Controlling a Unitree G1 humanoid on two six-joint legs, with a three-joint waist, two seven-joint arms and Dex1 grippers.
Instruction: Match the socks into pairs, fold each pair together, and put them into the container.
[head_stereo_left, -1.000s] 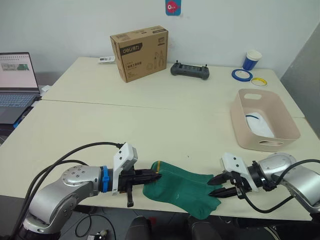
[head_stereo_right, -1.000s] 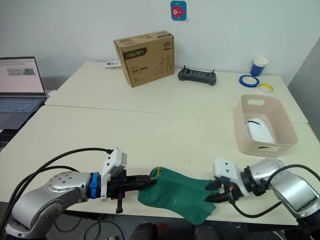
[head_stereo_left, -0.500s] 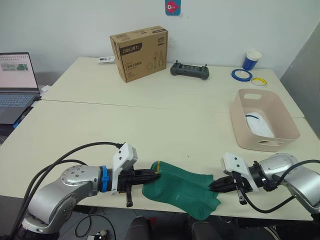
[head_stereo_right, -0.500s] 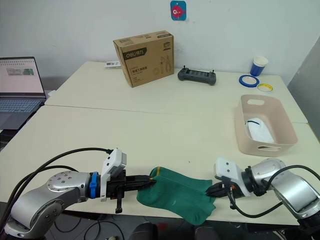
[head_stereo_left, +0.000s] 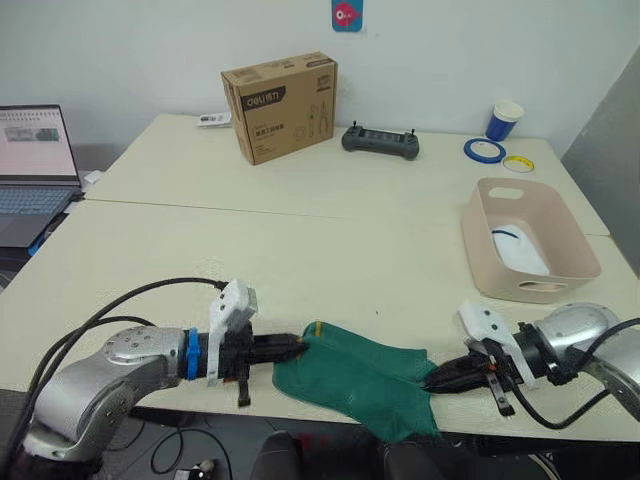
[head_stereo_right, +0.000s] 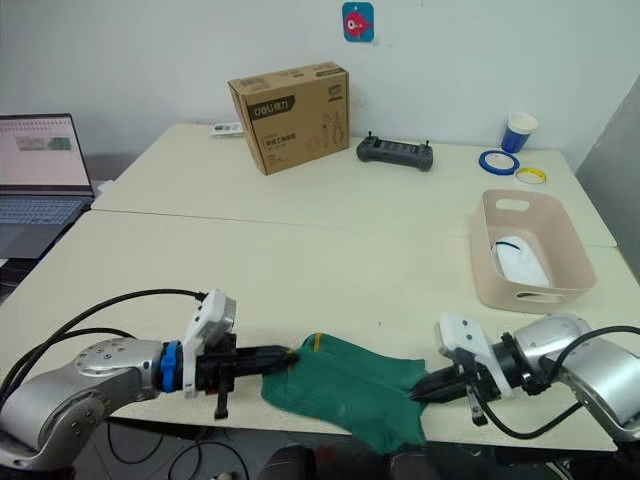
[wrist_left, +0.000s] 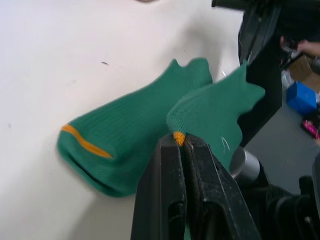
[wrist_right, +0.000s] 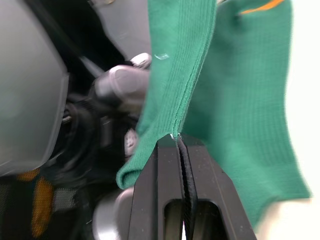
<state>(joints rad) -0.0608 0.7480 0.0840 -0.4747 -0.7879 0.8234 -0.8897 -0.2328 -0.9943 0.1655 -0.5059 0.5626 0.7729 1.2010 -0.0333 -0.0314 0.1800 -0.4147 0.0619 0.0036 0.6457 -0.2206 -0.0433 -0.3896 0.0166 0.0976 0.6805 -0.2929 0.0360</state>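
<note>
From the head views, the dark green socks (head_stereo_left: 365, 375) lie at the near edge of the surface (head_stereo_left: 330, 250), with the left jaws (head_stereo_left: 296, 346) clenched on the toe end and the right jaws (head_stereo_left: 436, 378) clenched on the cuff end. The pink container (head_stereo_left: 482, 255) sits far right, holding a white sock (head_stereo_left: 518, 250).

The left wrist view shows one sock's yellow-marked toe pinched while the other lies flat.

The right wrist view shows a green edge pinched.

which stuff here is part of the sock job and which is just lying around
Part of the job:
- dark green socks, held at either end by left pincer and right pincer
- pink basin with a white sock inside

Lying about:
- cardboard box
- laptop
- black controller
- blue paper cup
- tape rolls
</note>
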